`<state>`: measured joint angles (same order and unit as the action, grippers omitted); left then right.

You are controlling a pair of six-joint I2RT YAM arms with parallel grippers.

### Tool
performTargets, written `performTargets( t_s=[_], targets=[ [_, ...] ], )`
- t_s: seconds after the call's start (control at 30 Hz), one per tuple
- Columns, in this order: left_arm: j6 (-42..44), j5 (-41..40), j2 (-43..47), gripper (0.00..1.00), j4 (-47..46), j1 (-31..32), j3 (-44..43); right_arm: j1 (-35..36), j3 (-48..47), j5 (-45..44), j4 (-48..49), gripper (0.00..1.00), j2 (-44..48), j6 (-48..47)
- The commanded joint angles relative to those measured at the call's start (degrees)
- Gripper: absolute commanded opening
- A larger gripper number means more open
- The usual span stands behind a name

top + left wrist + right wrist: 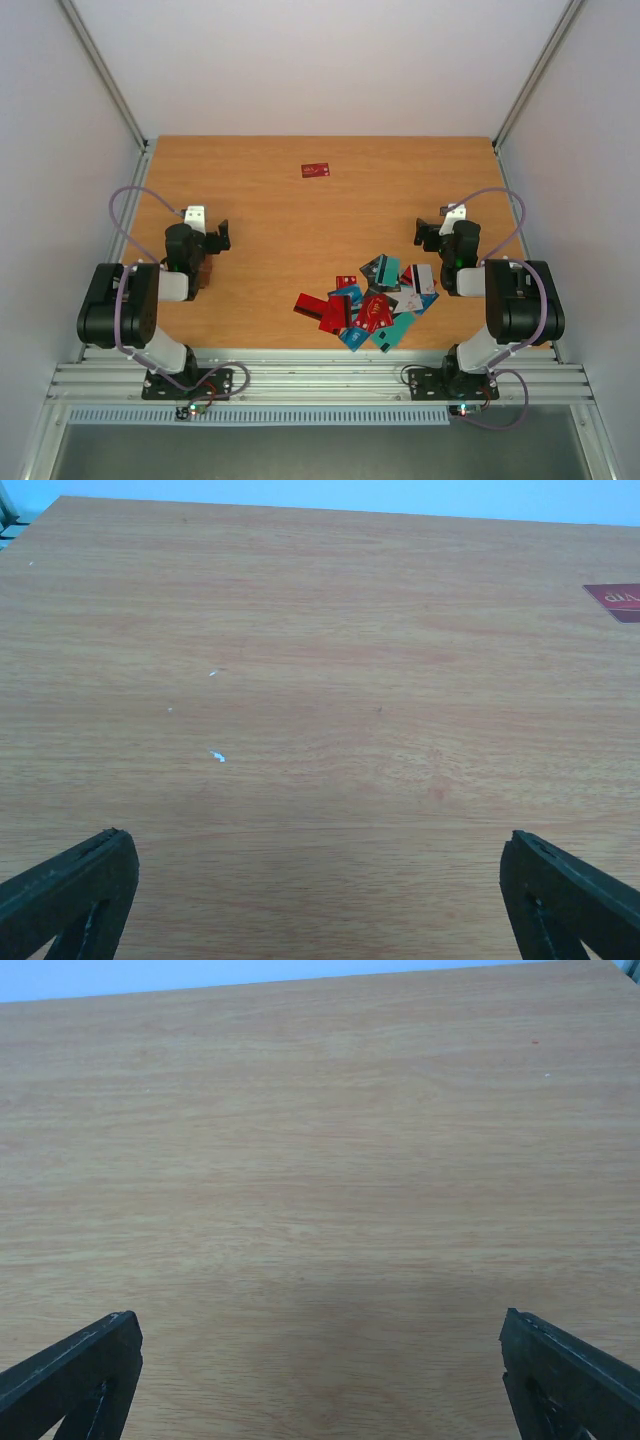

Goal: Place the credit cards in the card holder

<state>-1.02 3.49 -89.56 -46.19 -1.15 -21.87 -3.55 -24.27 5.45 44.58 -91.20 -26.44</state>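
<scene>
The credit cards [372, 300] lie in a loose heap of red, teal, blue and white at the near middle-right of the table. One dark red card [316, 170] lies alone at the far middle, and it also shows in the left wrist view [615, 600]. A dark brown patch [204, 274] shows beside the left arm's wrist; I cannot tell whether it is the card holder. My left gripper [222, 237] [316, 838] is open and empty over bare wood. My right gripper [424, 234] [318, 1317] is open and empty, just beyond the heap.
The wooden table [300, 220] is bounded by white walls at the left, right and back. A metal rail [320, 380] with both arm bases runs along the near edge.
</scene>
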Motion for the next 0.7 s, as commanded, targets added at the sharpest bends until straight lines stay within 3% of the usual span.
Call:
performTargets(
  t_s=[0.0, 0.27, 0.47, 0.53, 0.67],
  targets=[
    [0.8, -0.6, 0.2, 0.99, -5.8, -0.1, -0.9, 0.0, -0.1, -0.1, 2.6, 0.99, 0.1, 0.5],
    [-0.6, -5.6, 2.1, 1.0, -3.3, -0.1, -1.5, 0.1, -0.1, 0.0, 2.6, 0.99, 0.1, 0.5],
    [-0.3, -4.7, 4.2, 0.99, 0.4, -0.1, -2.8, 0.0, -0.1, 0.0, 2.6, 0.99, 0.1, 0.5],
    [-0.8, -5.8, 9.9, 0.99, 8.5, -0.1, -4.3, 0.0, -0.3, -0.2, 2.2, 0.99, 0.1, 0.4],
    [-3.0, -6.8, 21.9, 0.99, 34.0, -0.1, -10.6, 0.2, 0.4, 0.0, 3.2, 0.98, 0.7, 0.1]
  ],
)
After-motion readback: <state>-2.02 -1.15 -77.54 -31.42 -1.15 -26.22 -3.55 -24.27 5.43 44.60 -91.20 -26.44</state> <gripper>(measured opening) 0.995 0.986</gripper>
